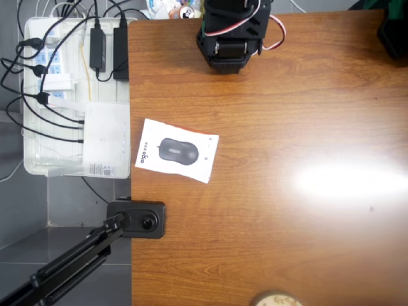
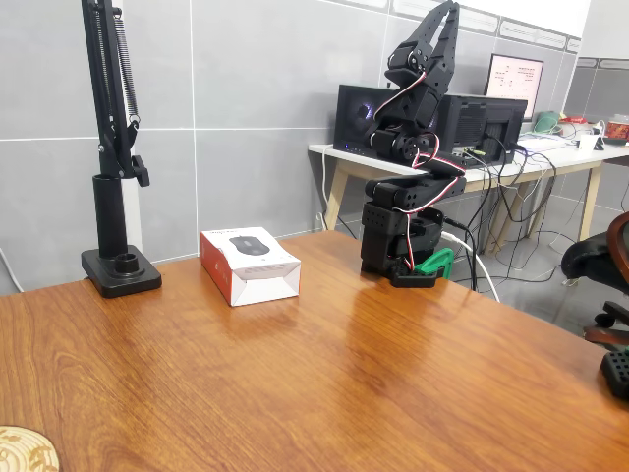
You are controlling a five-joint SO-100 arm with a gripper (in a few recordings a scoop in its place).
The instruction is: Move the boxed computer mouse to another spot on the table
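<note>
Overhead view, left to right: white tray (image 1: 35,162) off the table's left edge, holding power strips, black adapters and a white router (image 1: 107,137) with cables; black lamp clamp (image 1: 137,218) gripping the table's left edge, its boom running down-left; box (image 1: 178,150), flat, white top up, printed with a dark grey mouse, lettering at its left end, lying slightly askew on the table (image 1: 287,242) close to the left edge, just right of the router and above the clamp; black arm (image 1: 231,32) based at the table's top edge, well apart from the box; round pale disc (image 1: 275,299) at the bottom edge. Fixed view, left to right: disc (image 2: 25,450) at the near corner; lamp post (image 2: 110,197) on its clamp at the far edge; box (image 2: 250,264), orange-red side showing, resting on the table (image 2: 324,393) between post and arm; arm (image 2: 408,187) folded upright, gripper (image 2: 444,20) raised high, nothing seen in it, whether its fingers are spread or pressed together cannot be told; desks with monitors behind.
</note>
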